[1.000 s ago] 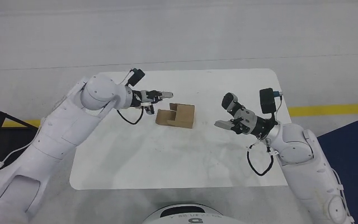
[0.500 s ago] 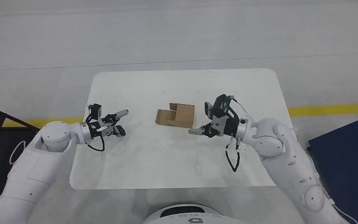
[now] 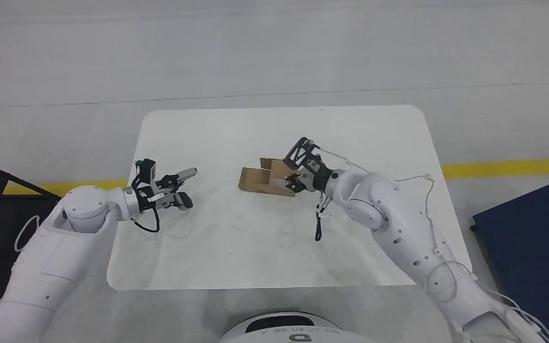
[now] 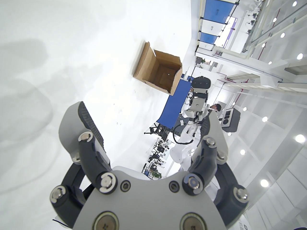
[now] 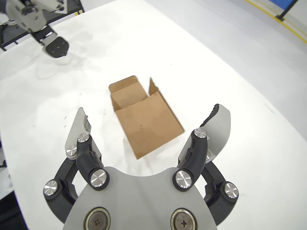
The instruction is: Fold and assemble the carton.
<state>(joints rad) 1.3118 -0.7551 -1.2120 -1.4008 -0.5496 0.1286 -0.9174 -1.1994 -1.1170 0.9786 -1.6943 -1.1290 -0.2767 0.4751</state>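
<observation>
A small brown carton (image 3: 268, 177) lies on its side mid-table, partly folded, its open end with loose flaps facing the left arm. In the left wrist view the hollow inside of the carton (image 4: 157, 69) shows. My right gripper (image 3: 296, 168) is open at the carton's closed end. In the right wrist view, the carton (image 5: 146, 118) sits just ahead of and between the spread fingers of the right gripper (image 5: 150, 113), not clamped. My left gripper (image 3: 183, 189) hangs open and holds nothing, well to the carton's left; its fingers frame the left gripper (image 4: 147, 123) view.
The white table (image 3: 257, 249) has bare room in front of and behind the carton. A yellow floor line (image 3: 497, 169) runs past the right edge, a blue panel (image 3: 515, 231) stands at the right, and a dark cart (image 3: 13, 184) stands at the left.
The right arm swung left across the table until its open gripper reached the carton's closed end. The left arm drew back from the carton to the table's left and then stayed put.
</observation>
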